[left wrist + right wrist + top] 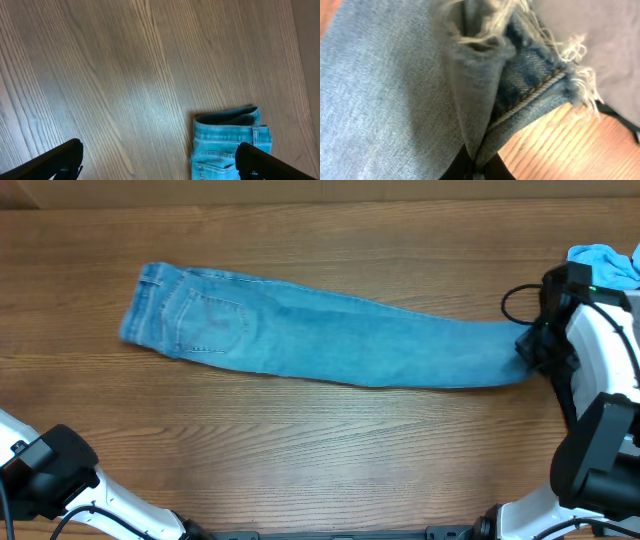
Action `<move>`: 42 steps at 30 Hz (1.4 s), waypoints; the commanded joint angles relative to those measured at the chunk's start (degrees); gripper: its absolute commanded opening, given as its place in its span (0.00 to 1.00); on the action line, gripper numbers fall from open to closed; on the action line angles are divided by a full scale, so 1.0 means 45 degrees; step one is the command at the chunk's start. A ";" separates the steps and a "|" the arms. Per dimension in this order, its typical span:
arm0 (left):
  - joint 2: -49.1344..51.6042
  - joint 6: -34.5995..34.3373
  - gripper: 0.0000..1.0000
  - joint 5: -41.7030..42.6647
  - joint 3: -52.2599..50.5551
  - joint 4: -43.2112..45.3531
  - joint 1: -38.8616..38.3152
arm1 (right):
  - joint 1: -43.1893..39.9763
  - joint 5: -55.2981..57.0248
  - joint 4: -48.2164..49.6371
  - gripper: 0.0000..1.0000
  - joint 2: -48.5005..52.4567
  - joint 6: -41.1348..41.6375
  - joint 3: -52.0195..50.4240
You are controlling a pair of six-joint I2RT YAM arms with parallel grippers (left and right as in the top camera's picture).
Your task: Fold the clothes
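Looks like we're at the start of the crosswise fold. The jeans (330,340) lie flat in the middle of the tabletop (300,450) with the legs stacked one on the other, so I'd say the lengthwise halving is done. The right tool (476,169) is clamped on the frayed hem (530,85) — the wrist view shows denim pinched tight in it and nothing else. The left tool (160,159) is spread wide with nothing in it, hovering over bare wood just beside the waistband (230,125).

The long axis runs side to side across the tabletop, a bit tilted. The waistband and back pocket (210,320) point to the robot's left and slightly toward the far edge, and the hem points right and a little nearer. A sky-blue garment (603,264) sits bunched at the far right corner.

My guess for the next move is to let go of the hem and leave it lying flat at the right — in a fold toward the waistband, both layers need to come along, and the waist end may slide unless the left tool pins it.
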 commanded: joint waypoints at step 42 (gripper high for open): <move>0.0063 0.0233 1.00 -0.0053 -0.0068 -0.0024 -0.0029 | 0.4439 -1.2138 0.0874 1.00 0.1127 -1.3401 0.8286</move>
